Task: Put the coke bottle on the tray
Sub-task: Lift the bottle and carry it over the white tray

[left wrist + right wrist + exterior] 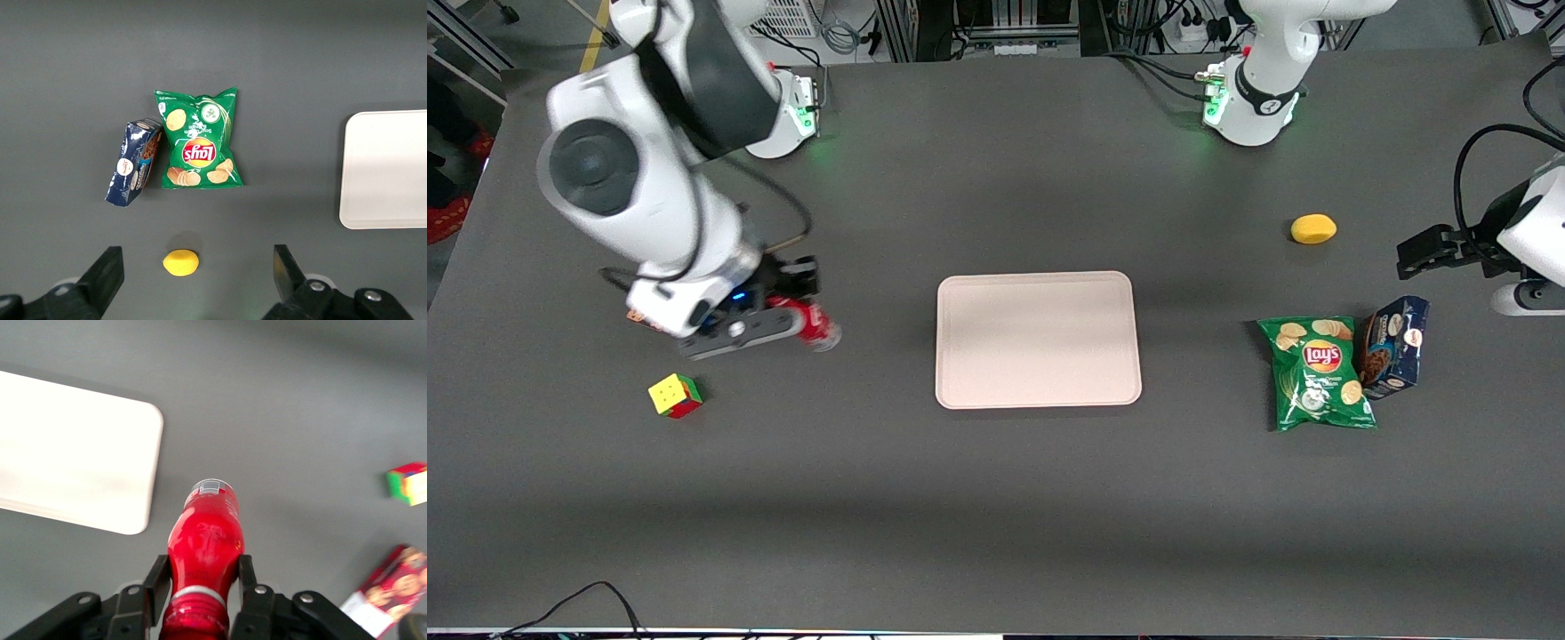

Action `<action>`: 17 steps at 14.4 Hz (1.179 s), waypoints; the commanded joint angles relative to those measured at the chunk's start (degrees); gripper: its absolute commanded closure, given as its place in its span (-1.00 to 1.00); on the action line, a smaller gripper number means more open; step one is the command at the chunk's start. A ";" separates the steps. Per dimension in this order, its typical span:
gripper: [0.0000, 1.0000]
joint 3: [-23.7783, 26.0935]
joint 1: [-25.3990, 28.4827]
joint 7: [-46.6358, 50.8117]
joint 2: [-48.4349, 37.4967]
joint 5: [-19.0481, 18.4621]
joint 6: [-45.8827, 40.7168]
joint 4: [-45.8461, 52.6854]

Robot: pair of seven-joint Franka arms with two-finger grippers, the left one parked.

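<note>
The right wrist view shows what the front view hides: the gripper (202,587) has its 2 fingers (157,587) clamped on the neck end of the coke bottle (205,547), and 1 red cookie box (390,590) lies near it. The front view shows 1 bottle (815,325), 1 tray (1037,340), 1 colour cube (675,396), 1 chip bag (1319,373), 1 blue box (1394,346) and 1 lemon (1313,228). The bottle's long axis points its clear base toward the tray, with the bottle well apart from it at the working arm's end.
</note>
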 commanded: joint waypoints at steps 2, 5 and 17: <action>1.00 -0.50 6.17 12.02 2.38 6.45 1.89 2.59; 1.00 -0.24 9.94 18.95 4.75 6.47 6.89 2.50; 1.00 -0.15 12.59 20.82 19.52 0.50 18.34 2.24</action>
